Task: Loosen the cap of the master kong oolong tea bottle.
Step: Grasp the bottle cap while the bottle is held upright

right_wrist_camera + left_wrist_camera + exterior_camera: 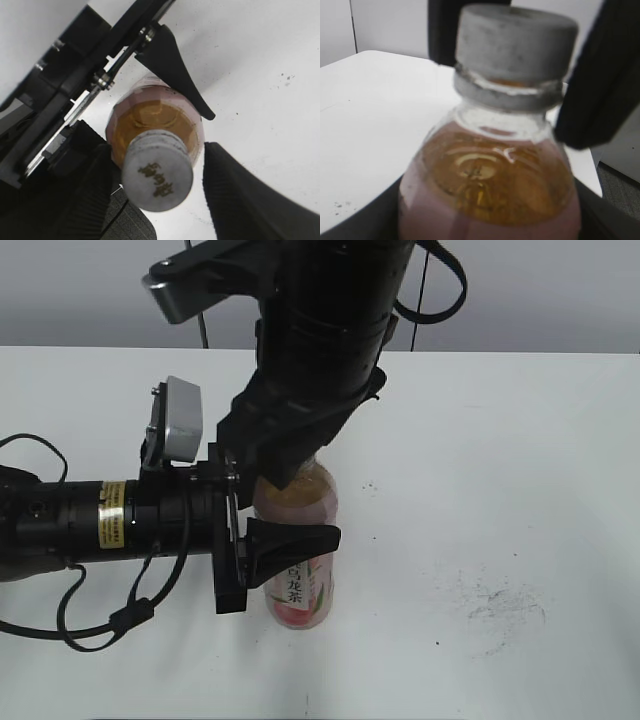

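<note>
The master kong oolong tea bottle [300, 592] stands upright on the white table [520, 440], with amber tea and a pink label. My left gripper [295, 540] reaches in from the left and is shut on the bottle's body below the shoulder. In the left wrist view the bottle [490, 190] fills the frame. My right gripper [285, 465] comes down from above and hides the cap in the exterior view. In the right wrist view the grey-white cap [157, 177] with its dark mark sits between the open jaws [162, 200], with a gap on the right side. The cap also shows in the left wrist view [515, 42].
Dark smudges and specks [500, 605] mark the table to the right of the bottle. A black cable [60, 625] loops under the left arm at the front left. A grey wall runs behind the table's far edge.
</note>
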